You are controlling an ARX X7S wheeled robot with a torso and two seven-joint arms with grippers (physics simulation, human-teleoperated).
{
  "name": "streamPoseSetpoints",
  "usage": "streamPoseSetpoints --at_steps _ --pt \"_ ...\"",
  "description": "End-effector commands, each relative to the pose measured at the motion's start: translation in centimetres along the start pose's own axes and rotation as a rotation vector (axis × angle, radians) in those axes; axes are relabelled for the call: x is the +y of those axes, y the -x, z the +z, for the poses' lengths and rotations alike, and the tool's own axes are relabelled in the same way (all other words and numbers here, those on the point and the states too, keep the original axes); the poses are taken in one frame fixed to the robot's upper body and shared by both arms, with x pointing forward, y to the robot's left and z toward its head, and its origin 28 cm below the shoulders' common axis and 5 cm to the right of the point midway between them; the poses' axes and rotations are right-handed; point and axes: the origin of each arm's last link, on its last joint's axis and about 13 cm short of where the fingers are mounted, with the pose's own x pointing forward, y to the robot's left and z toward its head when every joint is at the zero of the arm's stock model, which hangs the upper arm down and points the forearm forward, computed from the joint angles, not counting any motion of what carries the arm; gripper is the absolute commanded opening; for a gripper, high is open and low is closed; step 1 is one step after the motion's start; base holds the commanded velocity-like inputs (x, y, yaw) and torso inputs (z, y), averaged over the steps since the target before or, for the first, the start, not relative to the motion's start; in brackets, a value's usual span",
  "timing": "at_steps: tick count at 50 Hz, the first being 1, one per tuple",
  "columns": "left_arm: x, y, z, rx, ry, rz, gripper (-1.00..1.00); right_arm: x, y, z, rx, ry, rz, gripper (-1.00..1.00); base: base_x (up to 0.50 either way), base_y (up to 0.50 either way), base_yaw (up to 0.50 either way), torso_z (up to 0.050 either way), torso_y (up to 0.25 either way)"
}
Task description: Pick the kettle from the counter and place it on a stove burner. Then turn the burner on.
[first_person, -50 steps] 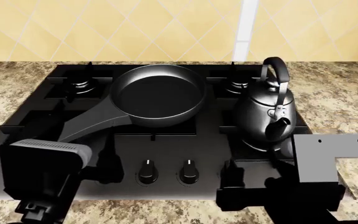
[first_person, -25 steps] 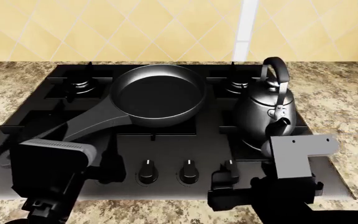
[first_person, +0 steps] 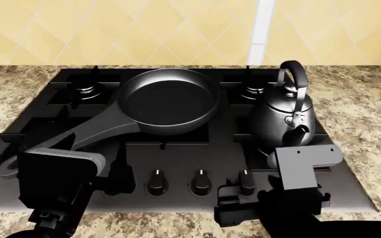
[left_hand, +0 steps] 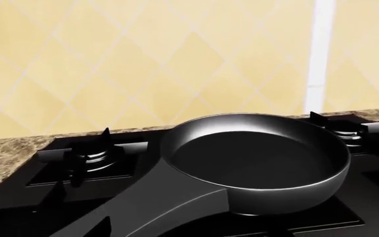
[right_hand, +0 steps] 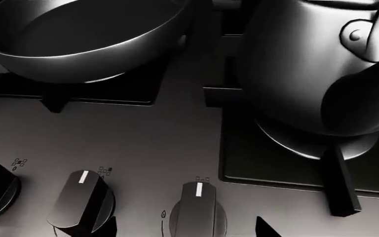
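Yellow diamond tiles back the speckled granite counter (first_person: 366, 114). The glossy dark-steel kettle (first_person: 283, 119) sits on the black hob's front-right burner grate (right_hand: 337, 182); rigid, slippery, best held by its arched handle. The right pincer (right_hand: 186, 228) hovers spread around a knob (right_hand: 197, 212); I cannot tell the left's state.

kettle (first_person: 283, 116) on right front burner, pan (first_person: 167, 101) left

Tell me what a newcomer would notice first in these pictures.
A shiny kettle stands on the front right burner grate of the black hob. A wide frying pan fills the hob's middle, its long handle pointing front-left. Below, the right gripper hovers at the row of knobs.
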Motion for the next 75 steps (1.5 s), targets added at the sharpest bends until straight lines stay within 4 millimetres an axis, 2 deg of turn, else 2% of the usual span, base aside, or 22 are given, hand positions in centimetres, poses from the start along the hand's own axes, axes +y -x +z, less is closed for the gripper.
streamPoseSetpoints --at_steps 1,15,27,28,52,59,75 --pt "0.0 0.0 -0.1 0.002 0.000 0.001 1.00 0.0 -0.2 -0.3 0.003 -0.003 0.007 1.00 0.00 0.00 0.00 0.000 0.000" --pt "-0.1 0.0 -0.1 0.006 -0.002 0.001 1.00 -0.2 -0.7 -1.2 0.035 -0.016 0.002 1.00 0.00 0.00 0.00 0.000 0.000" --pt "-0.1 0.0 -0.3 0.008 0.001 0.001 1.00 -0.1 -0.7 -1.0 0.027 -0.005 0.008 1.00 0.00 0.00 0.00 0.000 0.000" --pt "-0.1 0.0 -0.3 0.007 0.001 0.001 1.00 -0.1 -0.7 -1.0 0.023 -0.002 0.006 -1.00 0.00 0.00 0.00 0.000 0.000" --pt "-0.1 0.0 -0.3 0.009 0.002 0.002 1.00 -0.6 -0.9 -1.0 -0.013 0.045 -0.004 -1.00 0.00 0.00 0.00 0.000 0.000" --pt "-0.1 0.0 -0.3 0.009 0.003 0.004 1.00 -1.6 -1.0 -1.3 -0.038 0.157 0.051 -1.00 0.00 0.00 0.00 0.000 0.000" --pt "-0.2 -0.2 -0.3 0.016 -0.001 0.000 1.00 -3.4 -2.0 -1.6 -0.033 0.218 0.036 -1.00 0.00 0.00 0.00 0.000 0.000"
